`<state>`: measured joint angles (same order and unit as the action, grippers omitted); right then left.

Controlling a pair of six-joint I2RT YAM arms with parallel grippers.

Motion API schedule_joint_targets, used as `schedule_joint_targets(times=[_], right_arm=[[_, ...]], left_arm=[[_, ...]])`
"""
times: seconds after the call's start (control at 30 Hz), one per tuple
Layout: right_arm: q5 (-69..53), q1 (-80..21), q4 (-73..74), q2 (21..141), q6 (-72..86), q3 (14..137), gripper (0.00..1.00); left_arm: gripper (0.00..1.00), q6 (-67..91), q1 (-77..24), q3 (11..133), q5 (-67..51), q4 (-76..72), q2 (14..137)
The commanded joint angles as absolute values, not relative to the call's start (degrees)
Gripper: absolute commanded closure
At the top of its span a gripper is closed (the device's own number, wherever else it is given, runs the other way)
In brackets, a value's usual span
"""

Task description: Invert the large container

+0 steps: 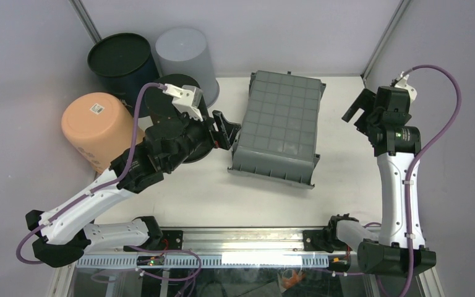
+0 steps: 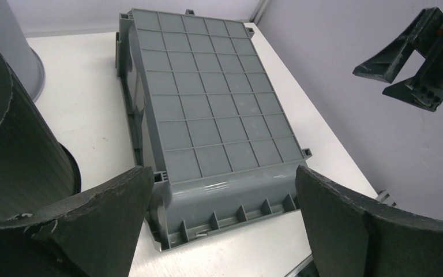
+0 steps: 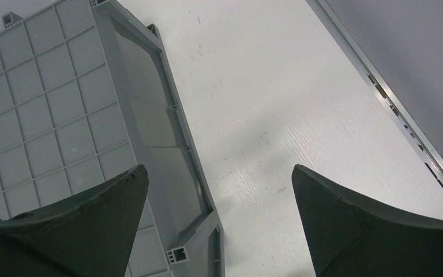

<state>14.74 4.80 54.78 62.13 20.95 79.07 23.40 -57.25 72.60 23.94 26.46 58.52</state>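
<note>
Two pincers are out over the white table, both spread wide and both empty. Well to the left of the left pincer is the round orange bucket, tipped so the label on its base shows. Behind that pincer, toward the back wall, a dark bucket and a pale grey bucket sit side by side. The left pincer's jaws gape with nothing between them. Immediately to its right lies the large container, mouth down on the table with its square-grid ribbed bottom facing up. The fingertips are high above the table, well clear of the container. The right pincer hangs on the far side, apart from the container's right wall, its jaws likewise wide with only bare table below them.
</note>
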Motion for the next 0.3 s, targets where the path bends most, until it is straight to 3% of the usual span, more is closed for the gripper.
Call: schedule_joint_targets(times=[0.0,0.27], right_arm=[[16.3,4.9,53.8,59.1,20.2,77.9,0.01],[17.5,4.9,51.1,57.0,20.0,77.3,0.0]], left_arm=[[0.01,24.0,-56.8,73.5,25.0,23.3,58.3],[0.01,23.3,-56.8,73.0,23.8,23.3,58.8]])
